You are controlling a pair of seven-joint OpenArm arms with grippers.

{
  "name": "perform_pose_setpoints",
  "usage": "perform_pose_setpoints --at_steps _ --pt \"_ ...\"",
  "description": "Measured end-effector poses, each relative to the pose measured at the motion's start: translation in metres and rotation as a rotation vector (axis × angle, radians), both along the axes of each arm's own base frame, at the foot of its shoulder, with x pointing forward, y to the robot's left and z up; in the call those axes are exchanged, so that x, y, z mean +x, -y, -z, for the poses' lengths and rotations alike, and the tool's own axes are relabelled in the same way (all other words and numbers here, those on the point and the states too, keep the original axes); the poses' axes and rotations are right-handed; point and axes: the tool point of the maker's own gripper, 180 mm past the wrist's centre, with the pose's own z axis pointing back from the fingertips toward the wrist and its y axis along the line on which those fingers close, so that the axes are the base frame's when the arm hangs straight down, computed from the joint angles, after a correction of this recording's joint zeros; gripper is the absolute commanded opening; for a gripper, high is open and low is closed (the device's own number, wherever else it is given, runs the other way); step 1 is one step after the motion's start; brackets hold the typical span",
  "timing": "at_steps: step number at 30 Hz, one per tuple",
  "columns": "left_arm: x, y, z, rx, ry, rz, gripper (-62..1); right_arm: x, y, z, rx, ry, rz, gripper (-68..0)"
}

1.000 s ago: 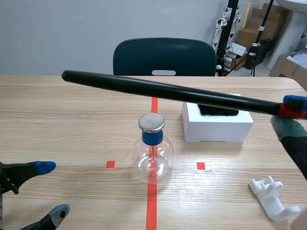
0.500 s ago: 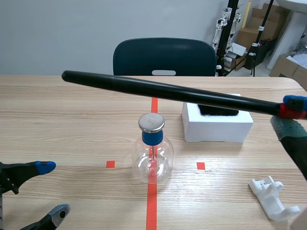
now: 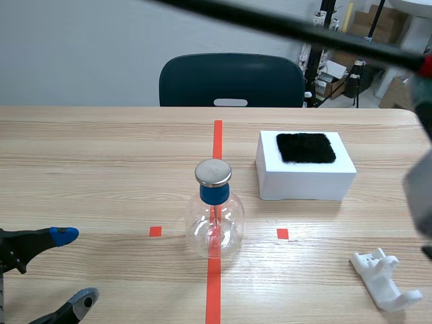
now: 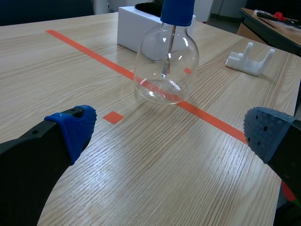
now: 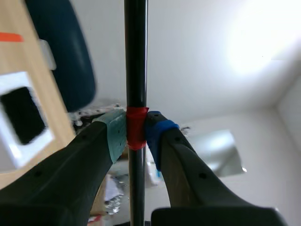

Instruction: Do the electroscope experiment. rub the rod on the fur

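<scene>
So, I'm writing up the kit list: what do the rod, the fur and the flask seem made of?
Rod: smooth black with a dull sheen, probably plastic or ebonite. Fur: matte black with a fuzzy edge, likely synthetic pile, or maybe real fur. Flask: clear, with sharp highlights, so it looks like glass, though clear plastic is possible.

A white plastic bracket point(image 3: 383, 279) lies near the near right corner of the table point(image 3: 101, 169). A dark chair point(image 3: 231, 81) stands behind its far edge, with cardboard boxes point(image 3: 368, 30) further back.
</scene>
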Motion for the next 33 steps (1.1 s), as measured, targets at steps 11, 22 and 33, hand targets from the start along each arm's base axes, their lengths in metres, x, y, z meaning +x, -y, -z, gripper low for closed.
perform_pose_setpoints --at_steps 11,22,33 --pt "0.000 0.000 0.000 0.000 0.000 0.000 1.4 0.061 0.033 -0.041 -0.203 0.220 0.115 -67.5" --pt "0.000 0.000 0.000 0.000 0.000 0.000 1.4 0.117 0.087 0.020 -0.581 0.107 0.057 -67.4" --pt "0.000 0.000 0.000 0.000 0.000 0.000 1.4 0.160 0.124 0.074 -0.744 0.023 0.059 -67.4"
